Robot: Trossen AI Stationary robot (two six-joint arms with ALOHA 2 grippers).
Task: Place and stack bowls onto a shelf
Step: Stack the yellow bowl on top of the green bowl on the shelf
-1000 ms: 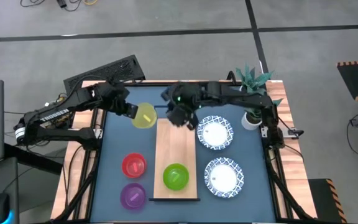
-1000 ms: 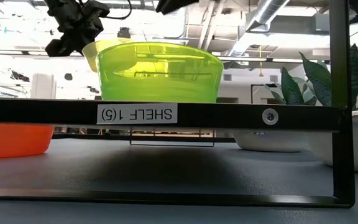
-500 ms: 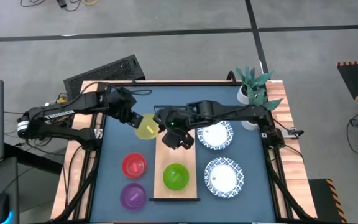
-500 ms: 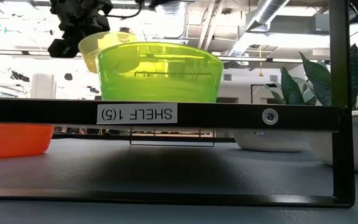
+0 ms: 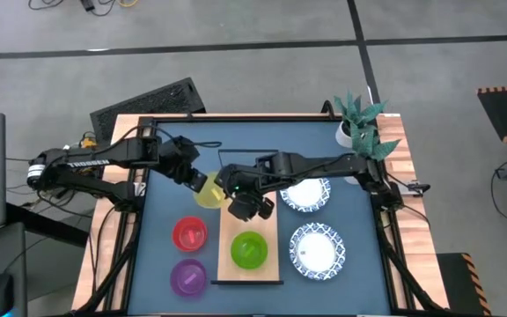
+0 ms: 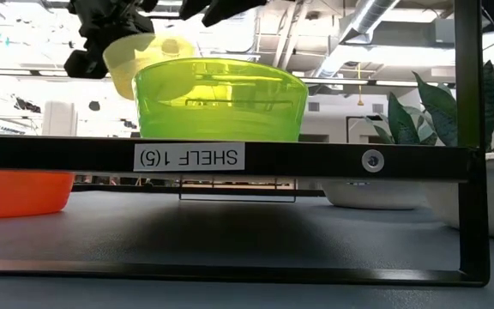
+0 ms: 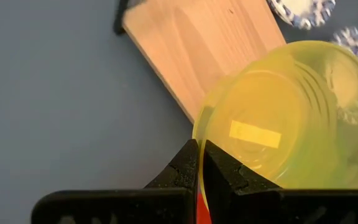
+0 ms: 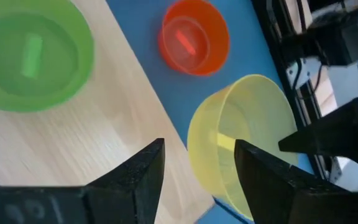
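While only the green bowl [image 5: 249, 249] sits on the shelf [image 5: 246, 269], near its front end, most of the job is left, as I judge it. From the high view, the left gripper [image 5: 193, 179] holds the yellow bowl [image 5: 208, 188] in the air over the shelf's left edge, and the right gripper [image 5: 240, 197] hovers just beside it above the board. The red bowl [image 5: 189, 234] and purple bowl [image 5: 188, 277] wait on the table [image 5: 174, 207] left of the shelf; the two white dishes [image 5: 305, 190] lie to its right, untouched.

The low view adds height: the yellow bowl [image 6: 140, 60] hangs tilted, above and behind the green bowl [image 6: 220, 99], clear of the board. The red bowl [image 6: 20, 192] shows under the shelf's black frame [image 6: 230, 158]. The purple bowl is out of this picture.

The left wrist view settles the grip: the left gripper's fingers [image 7: 199, 163] are pressed together on the yellow bowl's [image 7: 291, 118] rim, with the shelf [image 7: 204, 43] under and beyond it.

The right wrist view shows what the top view cannot: the right gripper's fingers [image 8: 148, 163] stand spread and empty, over the board beside the yellow bowl, not touching that I can see. That gripper looks to be heading for the green bowl. The green bowl [image 8: 33, 53] and red bowl [image 8: 194, 36] lie beyond.
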